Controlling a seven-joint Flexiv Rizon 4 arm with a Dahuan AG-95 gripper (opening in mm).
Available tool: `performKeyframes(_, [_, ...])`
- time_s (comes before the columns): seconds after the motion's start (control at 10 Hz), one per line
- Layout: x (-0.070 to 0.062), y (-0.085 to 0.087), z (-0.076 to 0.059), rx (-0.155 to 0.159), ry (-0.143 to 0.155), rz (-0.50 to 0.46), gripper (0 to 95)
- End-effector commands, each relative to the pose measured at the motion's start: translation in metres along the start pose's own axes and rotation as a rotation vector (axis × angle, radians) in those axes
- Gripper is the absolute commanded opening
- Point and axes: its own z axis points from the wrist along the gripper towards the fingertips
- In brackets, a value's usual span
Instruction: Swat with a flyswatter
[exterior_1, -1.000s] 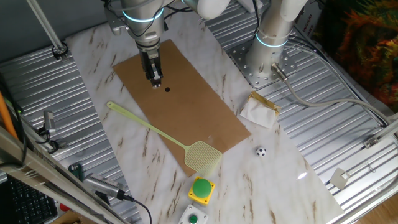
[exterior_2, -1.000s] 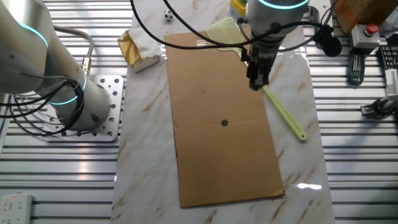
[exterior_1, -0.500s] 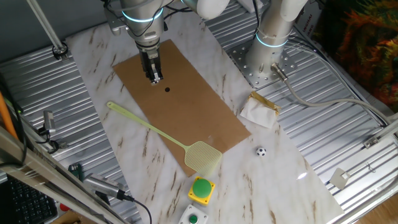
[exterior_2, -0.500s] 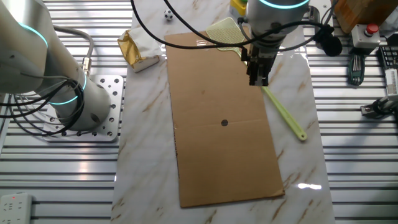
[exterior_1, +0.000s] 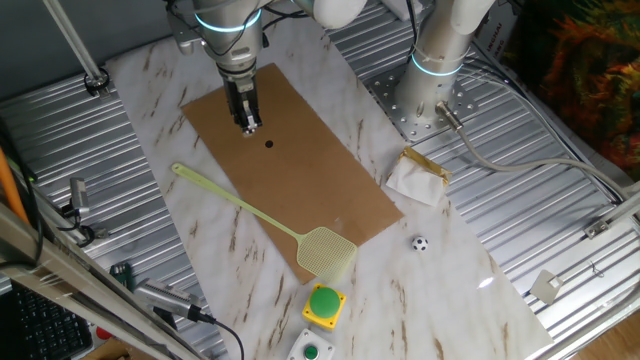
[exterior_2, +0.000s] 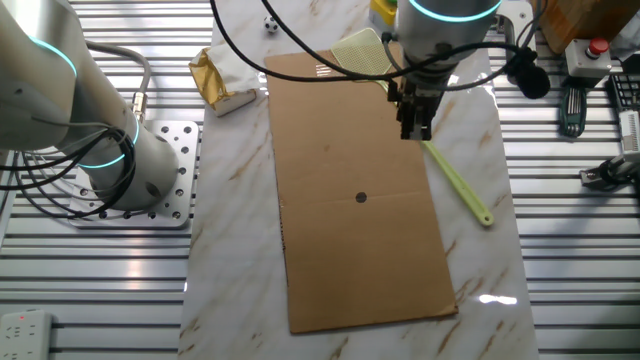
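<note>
Arm links: glossy white, rounded shells. Each joint carries a thin glowing cyan ring. End effector (exterior_1: 246, 124): black, narrow, two short fingers under a grey metal wrist collar. Black cables loop along the links. Base column bolts to a perforated silver plate (exterior_2: 172, 150).

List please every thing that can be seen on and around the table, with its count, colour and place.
flyswatter: 1, pale yellow-green, flat on the marble, head over the board's near corner
brown board: 1, brown, centre of the marble
black dot: 1, on the board
green button: 1, green on yellow base, beside the swatter head
small ball: 1, black-and-white, right of the board
packet: 1, white and gold, near the arm's base
gripper: 1, black, over the board, holding nothing
</note>
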Motion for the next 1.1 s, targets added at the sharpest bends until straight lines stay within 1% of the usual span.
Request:
performKeyframes(0.1, [0.0,0.0,0.0,0.006,0.004,-0.003,0.0])
performKeyframes(0.3, [0.0,0.0,0.0,0.0,0.006,0.007,0.0])
performKeyframes(0.5, [-0.001,0.0,0.0,-0.001,-0.003,0.011,0.0])
performKeyframes(0.6, [-0.003,-0.001,0.004,-0.005,-0.009,0.011,0.0])
performKeyframes(0.8, [-0.007,-0.001,0.015,-0.022,-0.01,0.014,0.0])
performKeyframes(0.9, [-0.009,0.003,0.023,-0.023,-0.009,0.02,0.0])
performKeyframes(1.0, [-0.012,0.01,0.026,-0.009,-0.007,0.028,0.0])
performKeyframes(1.1, [-0.016,0.015,0.029,-0.004,-0.009,0.036,0.0])
